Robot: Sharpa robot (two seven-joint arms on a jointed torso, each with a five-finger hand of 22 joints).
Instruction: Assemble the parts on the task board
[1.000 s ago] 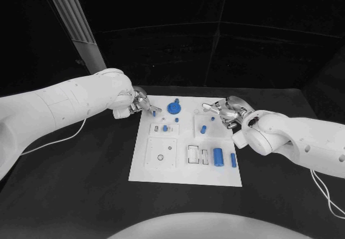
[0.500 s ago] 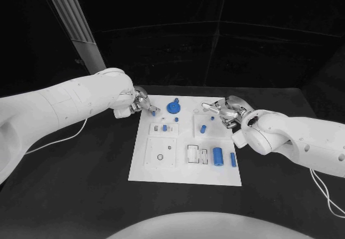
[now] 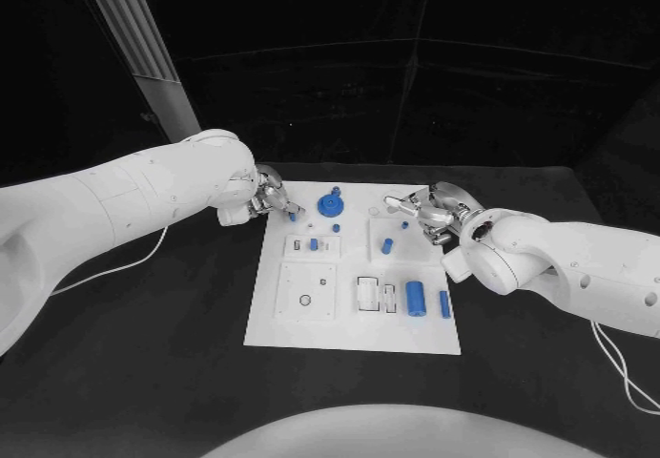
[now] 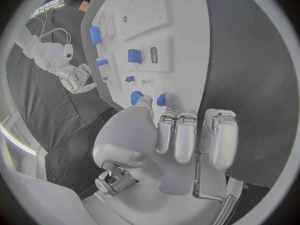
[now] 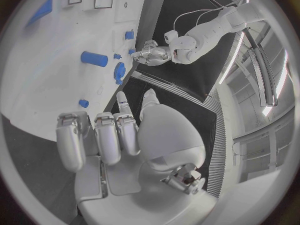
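- Black table (image 3: pixel 137 324) spreads under everything, with dark walls behind it and a pale ribbed post (image 3: pixel 145 62) rising at the far left.
- White cables trail over the tabletop: one (image 3: pixel 117 267) beneath the left arm, another (image 3: pixel 619 367) beneath the right.
- Task board (image 3: pixel 282 329), a white plate, lies flat in the middle of the table, between the two arms.
- Left hand (image 3: pixel 268 200) sits at the board's far left corner. In the left wrist view its fingers (image 4: pixel 185 137) are curled in side by side, and a small blue peg (image 4: pixel 161 99) sits right at their tips. I cannot tell whether the peg is pinched or merely touched.
- Right hand (image 3: pixel 429 212) hovers at the board's far right edge. Its fingers (image 5: pixel 100 135) lie close together, bent forward, and nothing shows between them (the fingertips themselves are partly hidden in the head view).
- Parts on the board are blue. A round knob (image 3: pixel 332 203) stands at the far end near the left hand, and a short cylinder (image 3: pixel 388 246) lies in the middle just beside the right hand.
- Nearer the robot, a thick cylinder (image 3: pixel 414 295) stands next to a thin rod (image 3: pixel 444 303), both lying lengthwise along the board's right side.
- One small blue block (image 3: pixel 314 244) sits in a raised white fixture on the left half, with a dark ring (image 3: pixel 304 300) lying on a white square panel below it.
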